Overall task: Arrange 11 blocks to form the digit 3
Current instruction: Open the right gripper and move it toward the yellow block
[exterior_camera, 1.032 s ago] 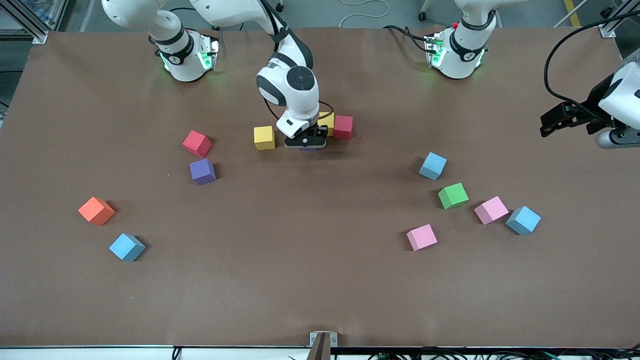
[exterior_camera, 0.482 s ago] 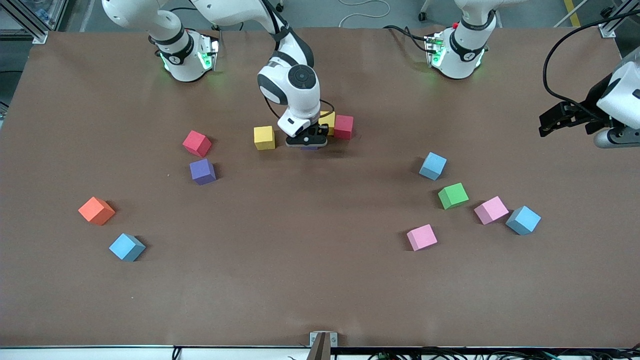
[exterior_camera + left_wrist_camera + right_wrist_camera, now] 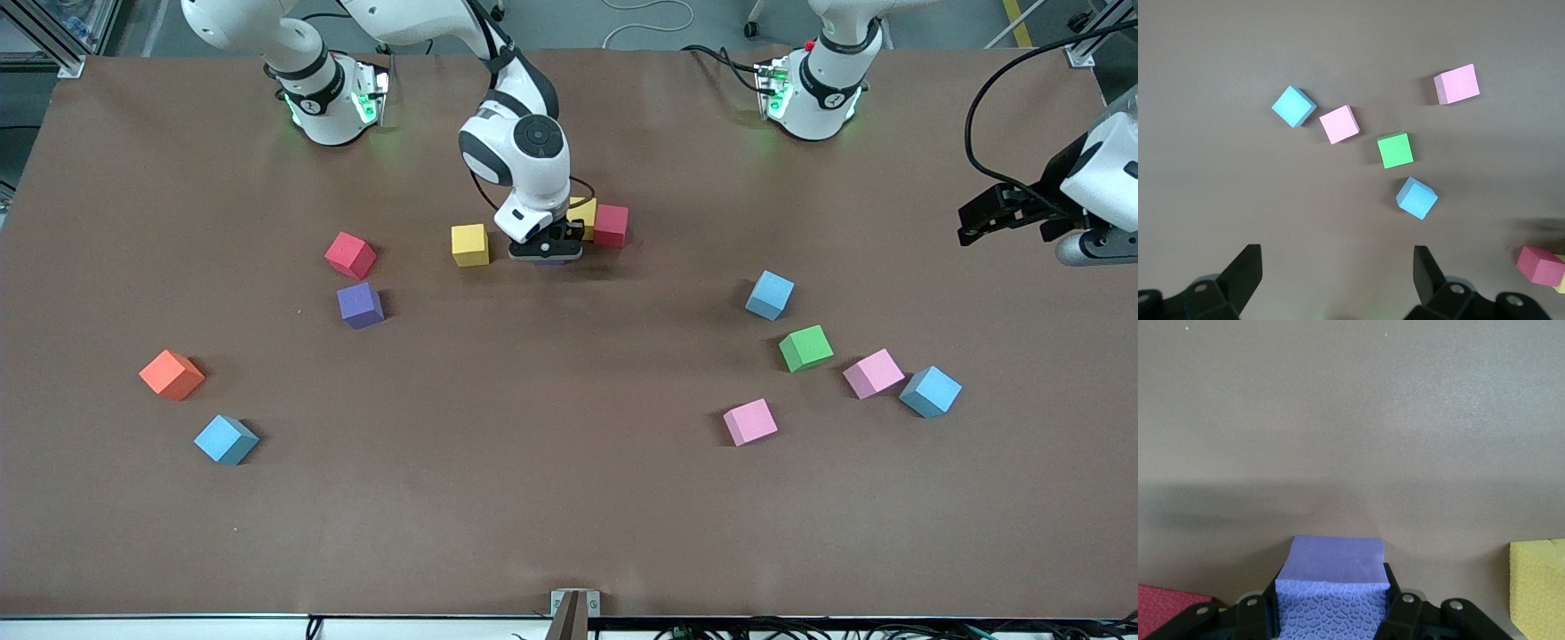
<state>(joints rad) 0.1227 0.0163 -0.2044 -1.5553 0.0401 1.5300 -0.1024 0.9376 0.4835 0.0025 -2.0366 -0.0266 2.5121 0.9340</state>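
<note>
Nearest the camera, loose foam cubes lie scattered on the brown surface. My left claw waits spread wide over pink, green and blue ones. My right claw clamps a purple foam cube (down low) between a yellow foam cube and a red foam cube.

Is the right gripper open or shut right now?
Shut on the purple block: the right gripper has its fingers pressed against both sides of it.
</note>
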